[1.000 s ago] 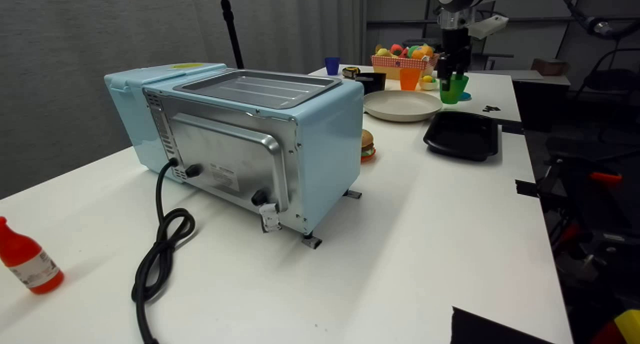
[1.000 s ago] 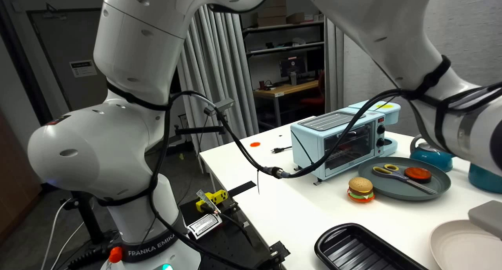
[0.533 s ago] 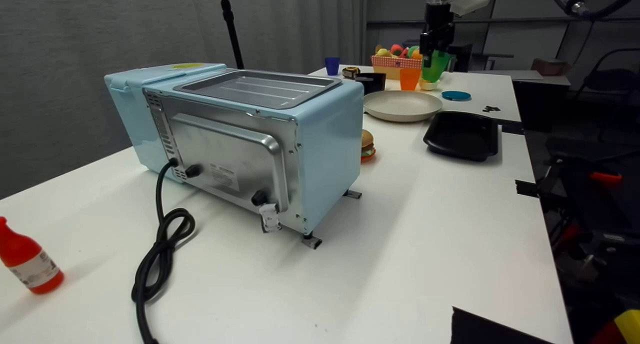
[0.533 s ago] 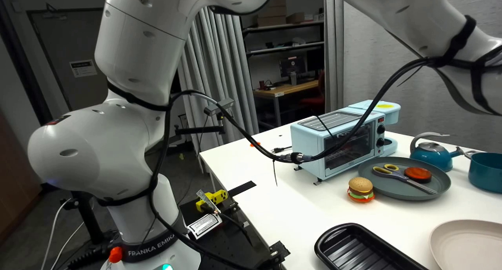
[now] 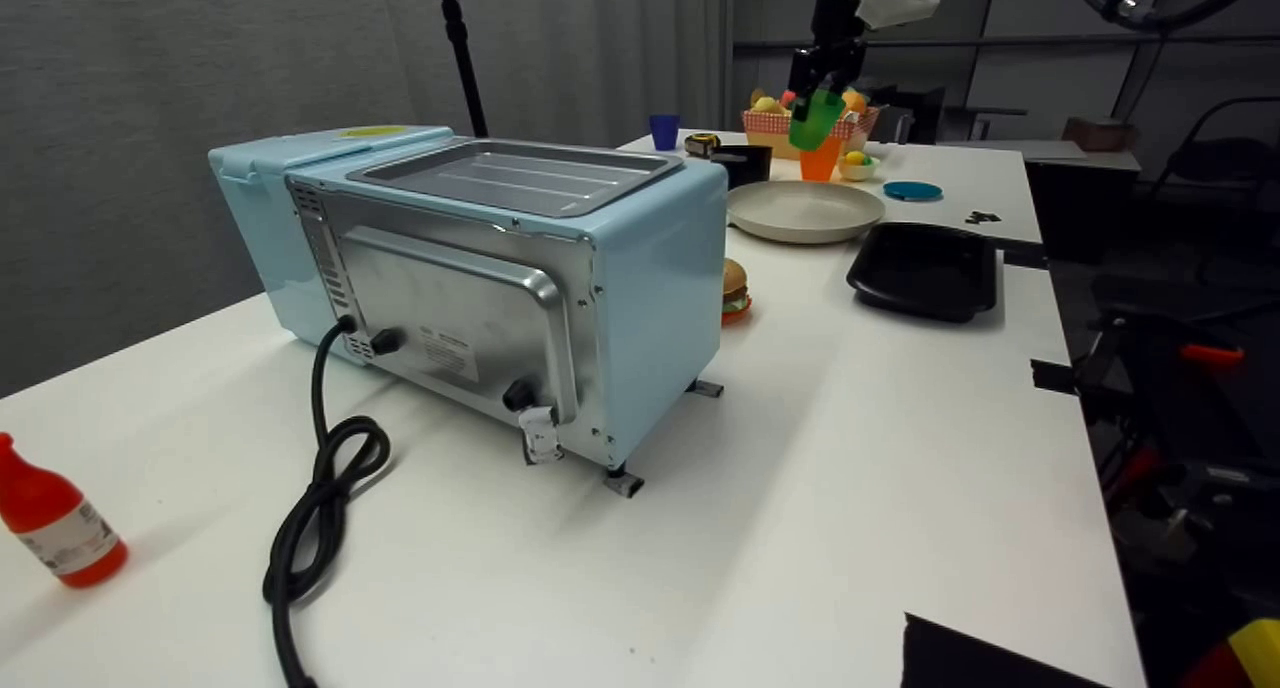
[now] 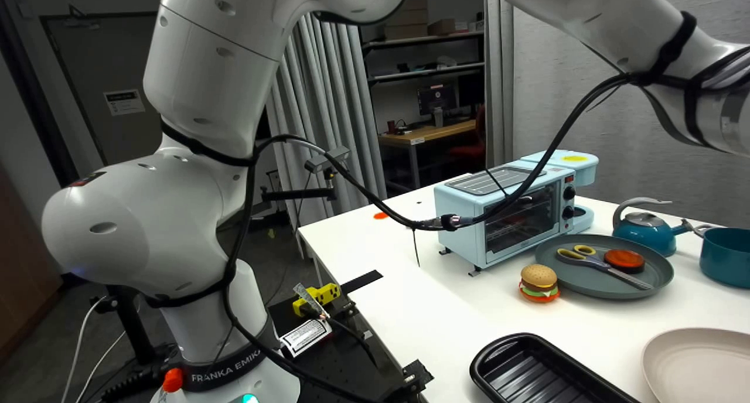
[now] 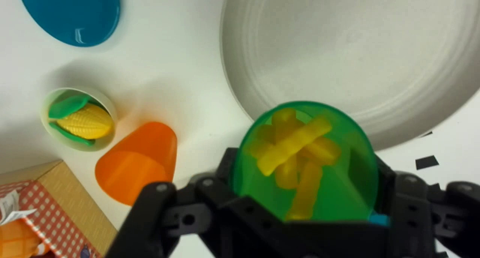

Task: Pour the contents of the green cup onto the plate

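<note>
The green cup [image 5: 814, 126] is held in the air, slightly tilted, above the table near the plate's far side in an exterior view. In the wrist view the green cup [image 7: 337, 201] holds several yellow strip-like pieces. My gripper [image 7: 306, 168] is shut on the cup, one finger on each side. The gripper also shows in an exterior view [image 5: 822, 83]. The pale plate [image 5: 805, 213] lies flat on the table with nothing seen on it. It also shows in the wrist view [image 7: 348, 44], just beyond the cup's rim, and partly in an exterior view [image 6: 703, 362].
An orange cup [image 7: 137, 160], a bowl [image 7: 78, 90] with toy corn and a checked basket [image 7: 75, 209] stand beside the cup. A teal disc [image 7: 75, 18] lies near the plate. A black dish [image 5: 925, 268], a burger [image 5: 735, 286] and the blue toaster oven [image 5: 655, 298] are nearer.
The gripper has lifted the green cup from near table level by the teal disc and carried it left in an exterior view, now in front of the orange cup and basket. The teal disc is uncovered.
</note>
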`<state>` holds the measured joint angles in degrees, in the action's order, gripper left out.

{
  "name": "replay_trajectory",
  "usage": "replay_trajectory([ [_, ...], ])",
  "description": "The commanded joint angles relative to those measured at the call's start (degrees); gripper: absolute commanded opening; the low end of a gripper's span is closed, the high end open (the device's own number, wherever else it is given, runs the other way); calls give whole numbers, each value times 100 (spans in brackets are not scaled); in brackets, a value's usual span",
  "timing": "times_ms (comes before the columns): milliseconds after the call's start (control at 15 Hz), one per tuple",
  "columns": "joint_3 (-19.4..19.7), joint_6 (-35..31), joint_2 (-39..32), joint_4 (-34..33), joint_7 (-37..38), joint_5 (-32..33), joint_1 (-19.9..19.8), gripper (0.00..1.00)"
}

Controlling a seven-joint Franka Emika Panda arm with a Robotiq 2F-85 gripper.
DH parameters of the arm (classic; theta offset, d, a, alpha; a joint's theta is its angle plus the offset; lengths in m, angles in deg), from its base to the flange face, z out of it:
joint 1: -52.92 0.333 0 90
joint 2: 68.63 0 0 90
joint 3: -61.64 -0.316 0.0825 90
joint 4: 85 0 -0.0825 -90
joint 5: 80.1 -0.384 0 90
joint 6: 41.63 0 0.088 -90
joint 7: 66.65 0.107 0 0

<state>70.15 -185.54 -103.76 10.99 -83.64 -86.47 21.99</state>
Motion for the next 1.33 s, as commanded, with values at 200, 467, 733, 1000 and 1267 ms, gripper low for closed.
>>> replay_trajectory([
  [200, -669, -1472, 644, 1135, -797, -586, -235, 53],
  [467, -1288, -2400, 1076, 2101, -1508, -861, -609, 53],
  [733, -2563, -3879, 1192, 2812, -2470, -1366, -1596, 53],
  [1000, -4283, -5274, 804, 3112, -2686, -1012, -3107, 53],
  [1267, -5112, -6253, 386, 3479, -2497, -65, -4146, 53],
])
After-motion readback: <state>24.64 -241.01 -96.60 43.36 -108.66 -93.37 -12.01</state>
